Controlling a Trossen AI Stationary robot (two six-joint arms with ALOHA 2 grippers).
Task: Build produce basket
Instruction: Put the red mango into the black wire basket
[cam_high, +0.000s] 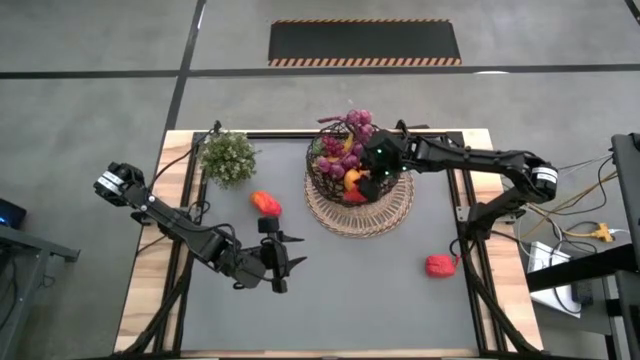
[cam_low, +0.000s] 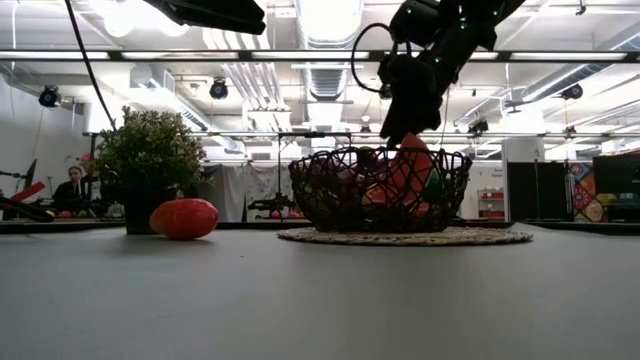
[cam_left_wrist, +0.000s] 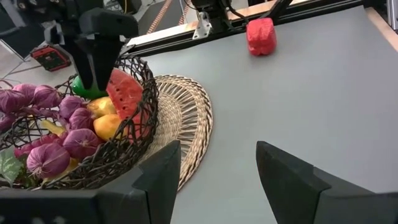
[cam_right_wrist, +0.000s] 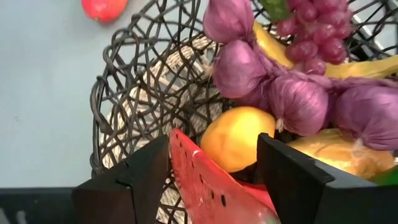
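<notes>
A: Where is the right gripper (cam_high: 372, 170)?

B: Over the basket (cam_high: 330, 185), on its near-right side, with the arm stretched in from the table's right edge and bent down at the wrist. In the low view it comes down from above into the bowl's mouth.

A: And its fingers?

B: Spread apart, one on each side of the watermelon slice (cam_right_wrist: 214, 186). In the right wrist view a gap shows between each finger and the slice, so they are not pinching it. The slice stands on edge against the inside of the wire wall.

A: What else is in the basket?

B: An orange (cam_right_wrist: 236, 138) just beside the slice, purple bulbs on a string (cam_right_wrist: 292, 93), grapes (cam_right_wrist: 314, 31), a yellow banana (cam_right_wrist: 348, 67) and a green lime (cam_left_wrist: 84, 90). The basket sits on a round woven mat (cam_high: 390, 215) at the middle far part of the table (cam_high: 350, 290).

A: The left arm?

B: It reaches in high from the left edge, elbow bent, with the left gripper (cam_high: 281, 255) well above the table's near-left area. Its fingers are wide apart with nothing between them, pointing toward the mat.

A: Anything loose?

B: A red pepper (cam_high: 266, 204) lies near a leafy plant (cam_high: 228, 157), and another red pepper (cam_high: 440, 265) lies near the right edge, well apart from the basket.
</notes>
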